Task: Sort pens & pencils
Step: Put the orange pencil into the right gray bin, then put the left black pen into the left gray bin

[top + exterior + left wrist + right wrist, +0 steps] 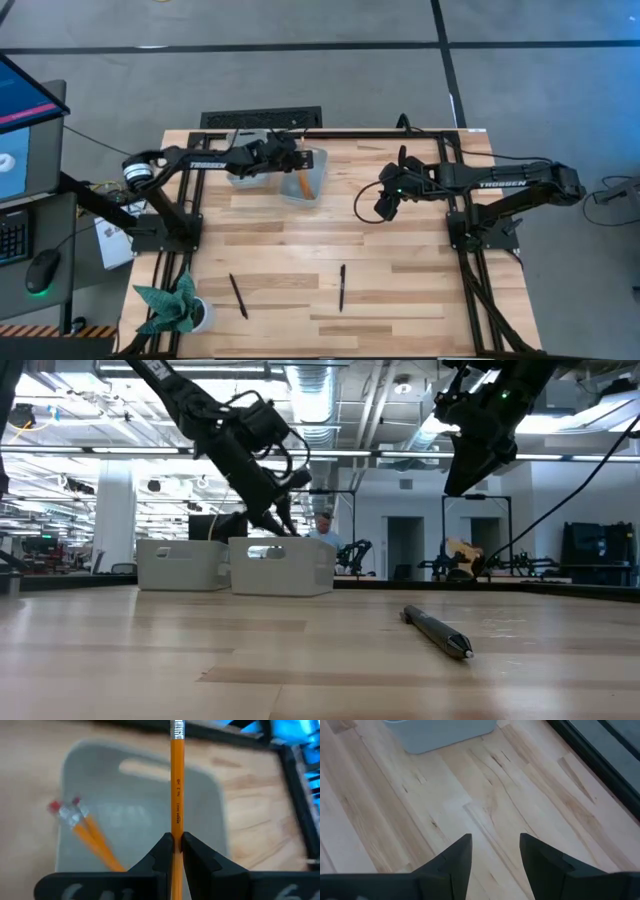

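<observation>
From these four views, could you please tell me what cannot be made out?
- Third pen: only two pens show on the table; the high view leaves the left bin's inside under the left arm.
- Low view: bin walls hide their contents.
- Left wrist view: the left tool cuts off the held pencil's lower end; two binned pencils are blurred.

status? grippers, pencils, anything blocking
Left gripper shut on pencil, over bin holding two pencils. Right gripper open, empty, above table. Two pens left. Nothing blocking.
</observation>
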Action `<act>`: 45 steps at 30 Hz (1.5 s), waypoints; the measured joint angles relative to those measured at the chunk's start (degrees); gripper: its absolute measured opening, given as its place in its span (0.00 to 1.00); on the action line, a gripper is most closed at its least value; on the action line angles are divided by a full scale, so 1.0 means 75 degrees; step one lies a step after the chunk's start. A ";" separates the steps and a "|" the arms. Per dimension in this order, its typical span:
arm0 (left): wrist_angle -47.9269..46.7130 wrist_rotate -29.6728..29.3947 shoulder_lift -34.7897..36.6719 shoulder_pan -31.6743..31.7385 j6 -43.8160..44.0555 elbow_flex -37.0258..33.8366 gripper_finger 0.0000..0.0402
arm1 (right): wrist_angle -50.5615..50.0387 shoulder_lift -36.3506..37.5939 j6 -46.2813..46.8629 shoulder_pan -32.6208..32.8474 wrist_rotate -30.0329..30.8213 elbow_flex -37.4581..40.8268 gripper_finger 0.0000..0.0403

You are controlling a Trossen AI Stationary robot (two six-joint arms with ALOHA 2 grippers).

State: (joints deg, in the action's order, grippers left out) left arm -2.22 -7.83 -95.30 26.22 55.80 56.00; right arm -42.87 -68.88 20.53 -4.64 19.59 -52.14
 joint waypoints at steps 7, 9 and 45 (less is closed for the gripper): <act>0.0017 0.0233 -0.0382 -0.0003 0.0132 -0.0002 0.06 | -0.0006 0.0000 -0.0003 -0.0013 -0.0001 0.0000 0.47; 0.0067 0.0238 -0.0435 -0.0003 0.0146 -0.0004 0.06 | 0.0000 0.0000 -0.0003 -0.0014 0.0000 0.0000 0.46; 0.0059 0.0138 -0.0446 0.0003 0.0361 -0.0002 0.17 | -0.0006 0.0003 -0.0005 -0.0047 0.0000 0.0000 0.47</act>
State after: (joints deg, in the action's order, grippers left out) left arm -1.78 -6.79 -98.65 26.24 58.51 55.99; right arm -42.92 -68.86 20.50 -4.99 19.59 -52.14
